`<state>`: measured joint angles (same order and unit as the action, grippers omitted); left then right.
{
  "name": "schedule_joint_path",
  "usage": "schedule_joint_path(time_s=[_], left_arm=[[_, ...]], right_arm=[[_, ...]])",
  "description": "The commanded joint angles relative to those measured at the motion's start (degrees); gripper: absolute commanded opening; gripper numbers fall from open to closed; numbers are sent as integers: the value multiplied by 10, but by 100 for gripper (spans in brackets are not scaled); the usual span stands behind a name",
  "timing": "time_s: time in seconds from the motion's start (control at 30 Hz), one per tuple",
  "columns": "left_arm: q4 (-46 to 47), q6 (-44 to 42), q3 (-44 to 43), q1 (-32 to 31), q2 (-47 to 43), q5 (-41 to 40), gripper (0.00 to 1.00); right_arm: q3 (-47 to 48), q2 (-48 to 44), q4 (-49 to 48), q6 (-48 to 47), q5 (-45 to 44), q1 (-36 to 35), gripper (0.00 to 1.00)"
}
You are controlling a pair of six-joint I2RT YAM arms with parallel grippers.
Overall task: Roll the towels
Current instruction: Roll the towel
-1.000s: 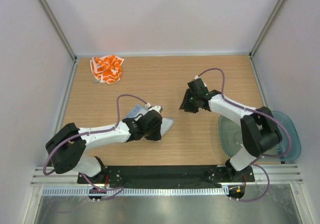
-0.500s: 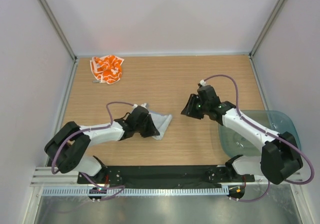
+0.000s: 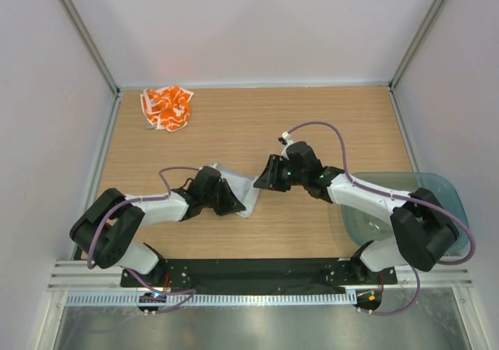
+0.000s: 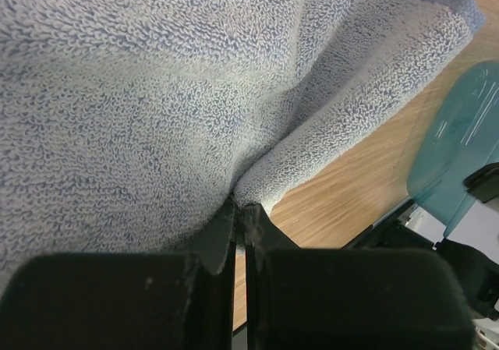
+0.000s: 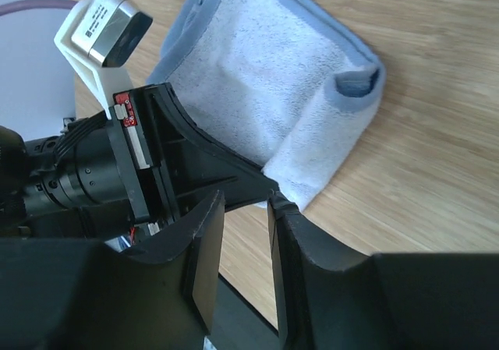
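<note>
Occlusion: grey-blue towel (image 3: 242, 189) partly under left gripper (image 4: 240, 213); teal tray (image 3: 456, 210) partly behind right arm.
Towel axis: diagonal, far-left to near-right, mid-table; one edge curled over.
Left fingers: pinched shut on its fold.
Right gripper (image 5: 245, 202): narrowly parted, empty, beside towel.
Count: two towels, the orange-patterned towel (image 3: 166, 107) crumpled in far-left corner; one tray.

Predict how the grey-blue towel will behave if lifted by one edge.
Probably floppy: the grey-blue towel creases where the left gripper pinches it. Likely grippy, not slippery, given its looped pile. Its curled edge suggests pushing would bunch or roll it rather than slide it flat.
</note>
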<state>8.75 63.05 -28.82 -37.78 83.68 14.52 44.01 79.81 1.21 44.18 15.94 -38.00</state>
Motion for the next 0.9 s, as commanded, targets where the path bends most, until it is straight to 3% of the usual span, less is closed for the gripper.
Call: schedule_joint_path(time_s=[0.0, 0.53, 0.83, 0.87], left_arm=[[13, 1, -8, 6, 15, 12, 0], [-6, -11, 0, 24, 22, 21, 0], [-77, -50, -13, 29, 18, -3, 0], [-86, -56, -17, 29, 18, -6, 4]], right_arm=[[14, 32, -77, 15, 20, -15, 36], [20, 222, -237, 30, 51, 15, 26], [16, 267, -242, 24, 43, 21, 24], [15, 269, -241, 23, 42, 21, 24]])
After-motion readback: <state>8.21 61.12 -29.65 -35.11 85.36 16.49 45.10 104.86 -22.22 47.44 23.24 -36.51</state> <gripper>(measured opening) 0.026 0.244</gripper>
